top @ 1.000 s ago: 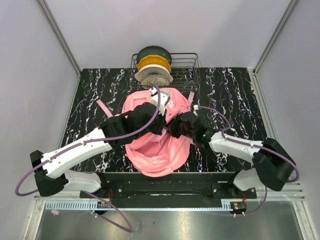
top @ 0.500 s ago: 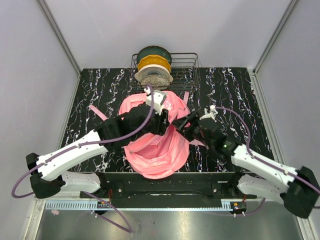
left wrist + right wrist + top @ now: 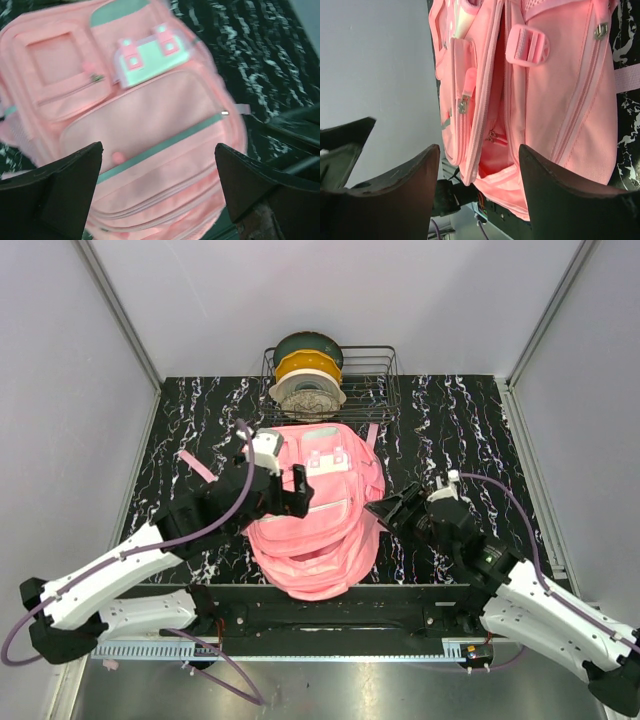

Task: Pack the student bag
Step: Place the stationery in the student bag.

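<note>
The student bag [image 3: 318, 508], a big soft pink backpack, lies front side up in the middle of the black marbled table [image 3: 470, 430], its top towards the arms. My left gripper [image 3: 290, 492] hovers over its left half, open and holding nothing. In the left wrist view the student bag [image 3: 145, 120] fills the frame, with its pale-green patch [image 3: 150, 62], and my left gripper [image 3: 159, 190] has only the bag beneath it. My right gripper [image 3: 392, 512] is just off the bag's right side, open and empty. In the right wrist view my right gripper [image 3: 480, 190] faces the partly unzipped main opening [image 3: 492, 135].
A wire basket [image 3: 380, 380] at the table's back edge holds green, yellow and white dishes [image 3: 308, 375]. A pink strap [image 3: 195, 465] trails on the table left of the bag. Grey walls close in both sides. The arms' black base rail [image 3: 330, 605] runs along the near edge.
Both grippers have opened and let go of the bag, which has settled flat. The left gripper drew back to the left, and the right arm swung right and towards the near edge.
</note>
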